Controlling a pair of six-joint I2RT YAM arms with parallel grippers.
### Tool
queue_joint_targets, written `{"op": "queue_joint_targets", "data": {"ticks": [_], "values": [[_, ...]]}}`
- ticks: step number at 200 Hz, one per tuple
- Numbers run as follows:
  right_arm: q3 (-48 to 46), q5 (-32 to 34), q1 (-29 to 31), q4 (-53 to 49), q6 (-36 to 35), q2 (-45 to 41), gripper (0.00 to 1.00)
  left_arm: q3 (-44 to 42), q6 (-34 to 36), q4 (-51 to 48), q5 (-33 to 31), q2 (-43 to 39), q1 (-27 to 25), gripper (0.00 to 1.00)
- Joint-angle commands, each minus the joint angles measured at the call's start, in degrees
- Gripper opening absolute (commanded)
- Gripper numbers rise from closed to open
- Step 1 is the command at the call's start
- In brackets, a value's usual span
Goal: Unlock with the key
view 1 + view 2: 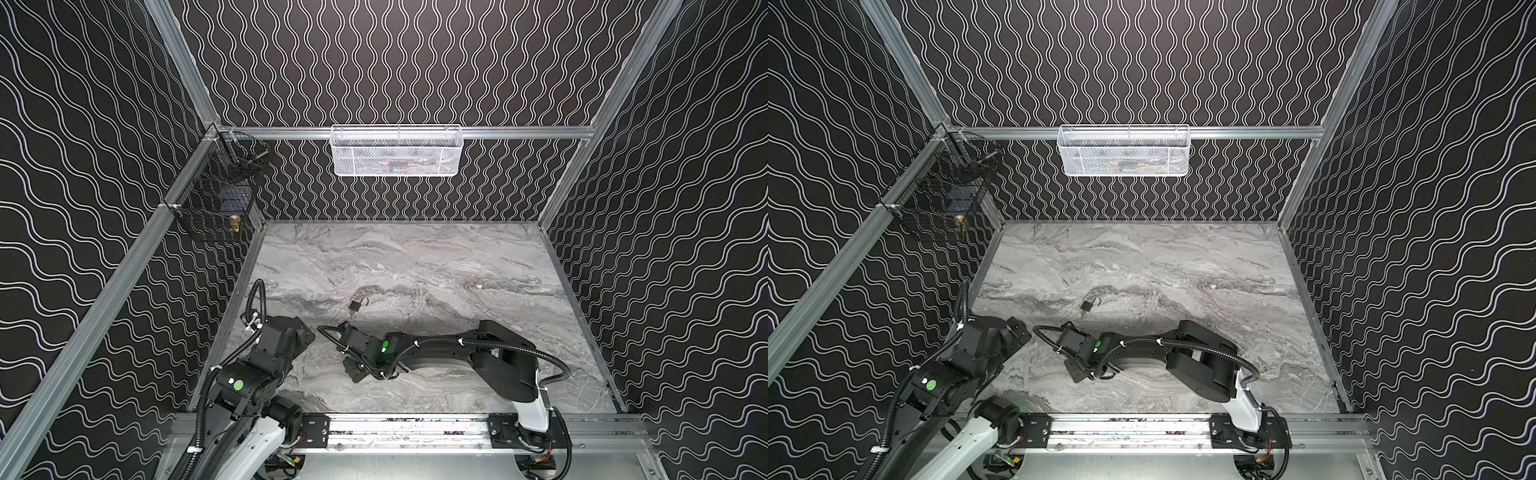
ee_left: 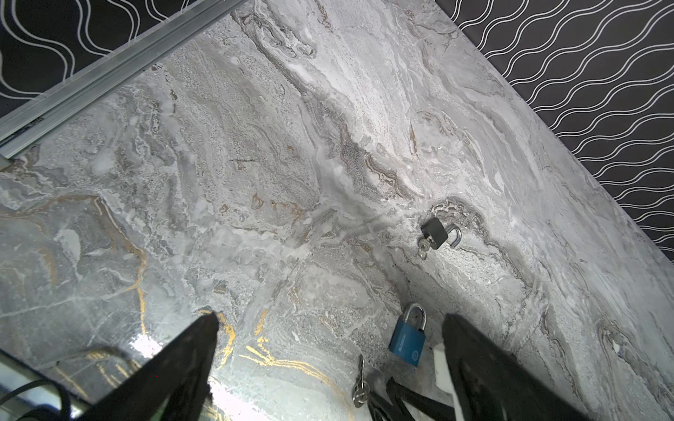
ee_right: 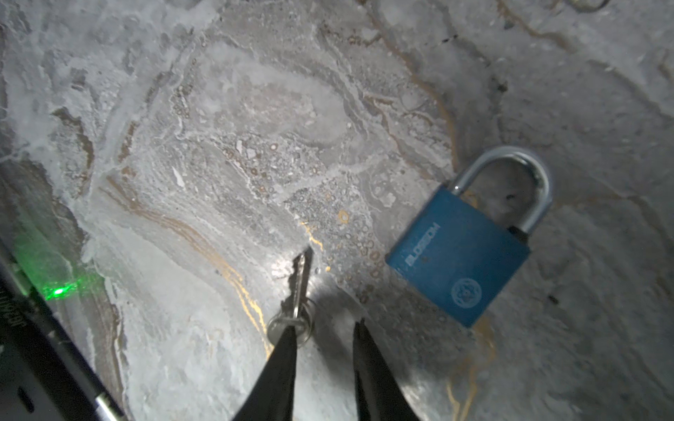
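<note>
As the key (image 3: 299, 282) lies pointing away from it, the right hand (image 3: 325, 325) stands part-open.

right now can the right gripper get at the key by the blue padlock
Probably yes: the right gripper sits right at the key, jaws apart, one fingertip at its ring. The blue padlock lies apart from it.

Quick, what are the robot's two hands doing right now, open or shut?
Left gripper: open, holding nothing.
Right gripper: partly open, gripping nothing; the key lies on the table at one jaw's tip.
</note>
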Motion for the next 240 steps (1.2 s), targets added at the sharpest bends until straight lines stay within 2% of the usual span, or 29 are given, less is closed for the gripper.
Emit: {"op": "queue_joint_targets", "data": {"ticks": [1, 45, 80, 154, 215, 240], "values": [[1.3, 0.0, 0.1, -1.4, -0.7, 0.8, 0.29, -0.2, -1.2, -0.7, -1.6, -0.3, 0.0, 0.98], [2.0, 0.0, 0.1, -2.2, -1.2, 1.7, 0.27, -0.5, -1.5, -0.8, -1.4, -0.2, 0.1, 0.99], [4.1, -3.5, 0.3, -4.9, -3.8, 4.0, 0.26, -1.3, -2.0, 0.0, -0.3, -0.6, 0.0, 0.99], [1.7, 0.0, 0.2, -7.8, -3.5, 2.0, 0.12, -2.5, -2.2, 2.5, 3.0, 0.4, 0.1, 0.99], [-0.1, 4.3, -1.8, -9.7, -3.6, -1.1, 0.11, -3.6, -3.7, 4.2, 5.9, 0.5, 0.1, 0.99], [-0.6, 3.9, -1.8, -10.1, -4.2, -2.6, 0.13, -4.3, -4.2, 5.6, 7.5, 0.9, 0.0, 0.98]]}}
